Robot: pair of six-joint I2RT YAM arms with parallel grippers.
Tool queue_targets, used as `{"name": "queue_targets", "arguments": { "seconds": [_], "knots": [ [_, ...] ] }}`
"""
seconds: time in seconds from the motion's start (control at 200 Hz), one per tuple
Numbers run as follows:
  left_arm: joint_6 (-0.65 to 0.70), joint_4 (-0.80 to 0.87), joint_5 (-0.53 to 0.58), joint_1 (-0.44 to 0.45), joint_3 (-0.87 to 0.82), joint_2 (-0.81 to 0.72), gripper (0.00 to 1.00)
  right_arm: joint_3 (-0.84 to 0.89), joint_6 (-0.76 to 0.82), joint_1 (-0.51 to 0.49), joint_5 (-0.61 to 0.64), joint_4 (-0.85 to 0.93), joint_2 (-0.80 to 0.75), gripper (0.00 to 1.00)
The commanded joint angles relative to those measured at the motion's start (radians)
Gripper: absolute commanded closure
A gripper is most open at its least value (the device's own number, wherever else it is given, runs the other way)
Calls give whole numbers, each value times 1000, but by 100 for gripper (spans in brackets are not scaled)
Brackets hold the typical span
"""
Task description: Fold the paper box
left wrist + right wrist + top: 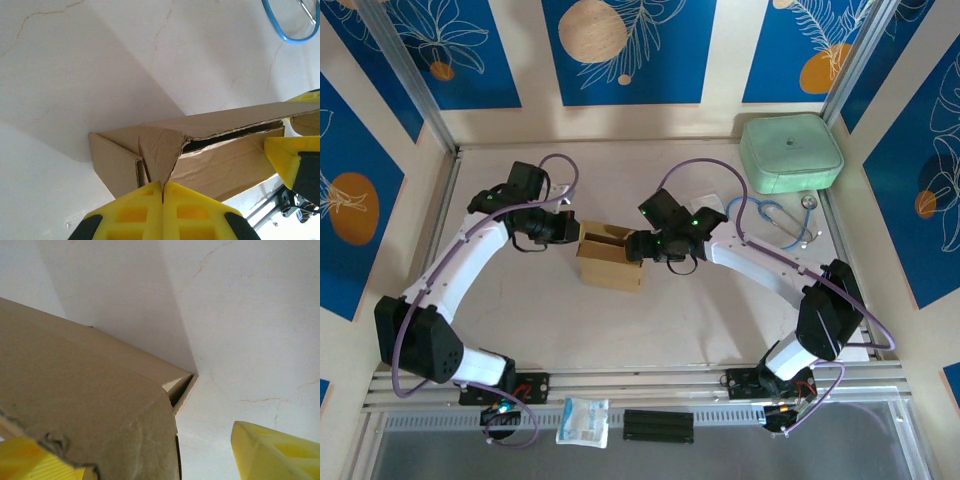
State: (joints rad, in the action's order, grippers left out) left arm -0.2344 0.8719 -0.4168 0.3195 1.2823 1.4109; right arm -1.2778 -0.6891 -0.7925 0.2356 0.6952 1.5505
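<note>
Pinches a creased corner flap of the paper box [220, 165] with the left gripper [162, 192], jaws pressed flush together (cardboard torn along that edge). Spreads the right gripper [645, 248] wide, jaws straddling the opposite wall. Bends both arms inward, elbows bowed out, wrists low, meeting at the box mid-table [620, 330].

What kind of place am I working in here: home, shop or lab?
Probably a lab robot cell: a white table boxed in by blue printed panels, aluminium rails along its near edge, and props like a stethoscope and mint-green case.
</note>
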Motion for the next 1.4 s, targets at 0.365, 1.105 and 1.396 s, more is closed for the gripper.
{"name": "queue_targets", "arguments": {
  "seconds": [0.365,1.105,1.396],
  "knots": [
    [61,92,59,39,2,33,100,19,-6,-4,13,55,13,27],
    [41,98,111,62,18,27,100,-64,52,-7,25,117,-88,28],
    [33,98,113,68,25,30,100,-52,63,-11,70,117,-94,67]
  ]
}}
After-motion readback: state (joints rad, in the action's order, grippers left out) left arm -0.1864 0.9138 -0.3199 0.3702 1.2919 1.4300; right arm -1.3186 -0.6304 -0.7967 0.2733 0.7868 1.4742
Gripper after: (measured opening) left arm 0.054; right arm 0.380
